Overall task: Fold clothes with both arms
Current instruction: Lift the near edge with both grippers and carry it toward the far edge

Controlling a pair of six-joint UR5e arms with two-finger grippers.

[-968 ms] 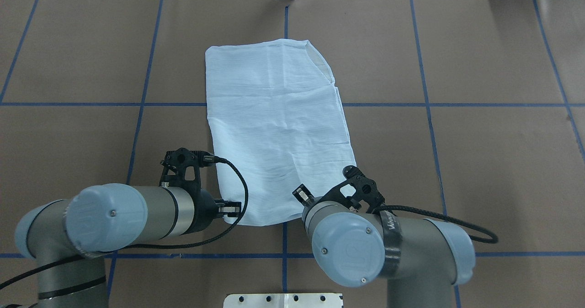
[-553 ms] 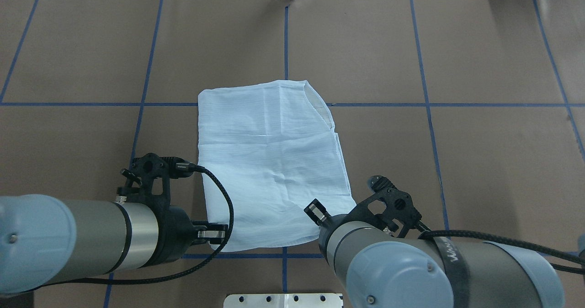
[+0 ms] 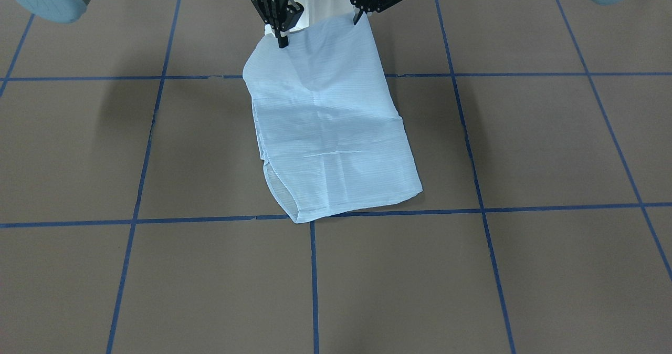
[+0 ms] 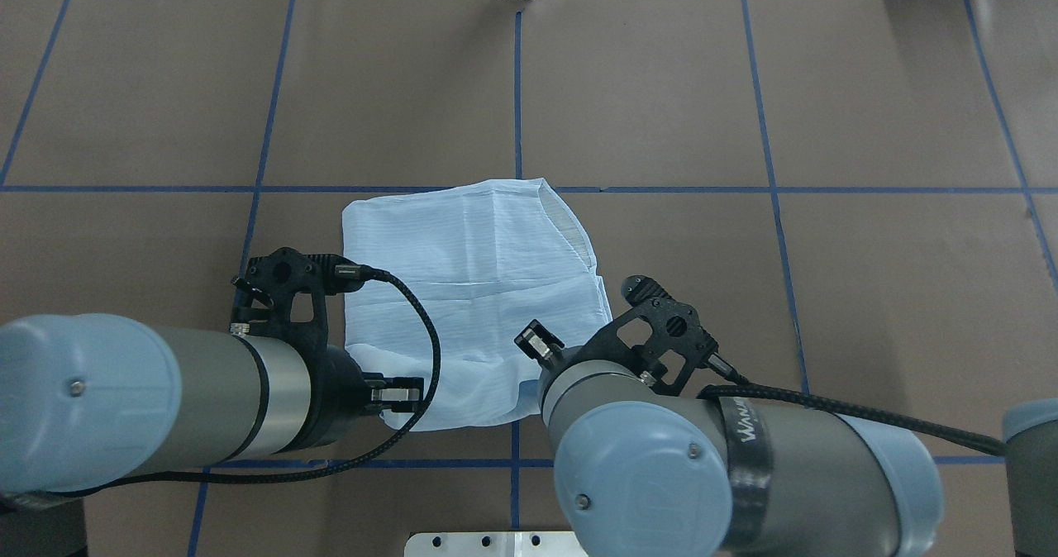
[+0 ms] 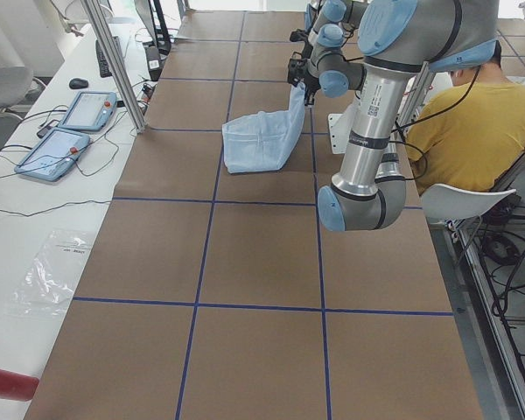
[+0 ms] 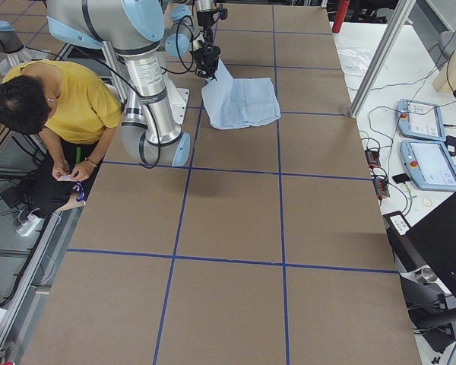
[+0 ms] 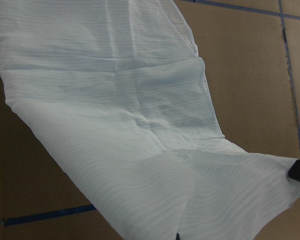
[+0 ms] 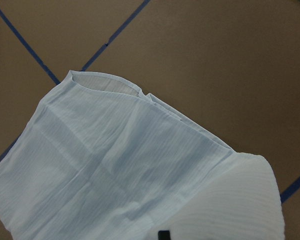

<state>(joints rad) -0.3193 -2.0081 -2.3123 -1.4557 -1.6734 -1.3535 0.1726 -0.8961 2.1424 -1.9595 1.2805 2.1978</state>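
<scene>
**A:** What does the front-facing view show?
**B:** The left claw (image 3: 359, 16) and right claw (image 3: 282, 38) hang fingers-down. Each is pinched on a robot-side corner of the shirt (image 3: 331, 128), lifting that edge off the bench (image 3: 525, 144).
**A:** And the overhead view?
**B:** The left arm (image 4: 165, 400) and right arm (image 4: 744, 474) reach inward, wrists over the raised hem. The shirt's far end lies flat.
**A:** The wrist cameras?
**B:** The cloth slopes away beneath each.

The thin pale-blue striped fabric shirt (image 3: 331, 128) is lying on the brown paper-covered table (image 3: 525, 133), its far end resting beside a blue tape line (image 3: 446, 210). Its near edge is hanging lifted, the black two-finger left gripper (image 3: 359, 18) pinching the left corner and the black two-finger right gripper (image 3: 282, 39) pinching the right corner.
</scene>
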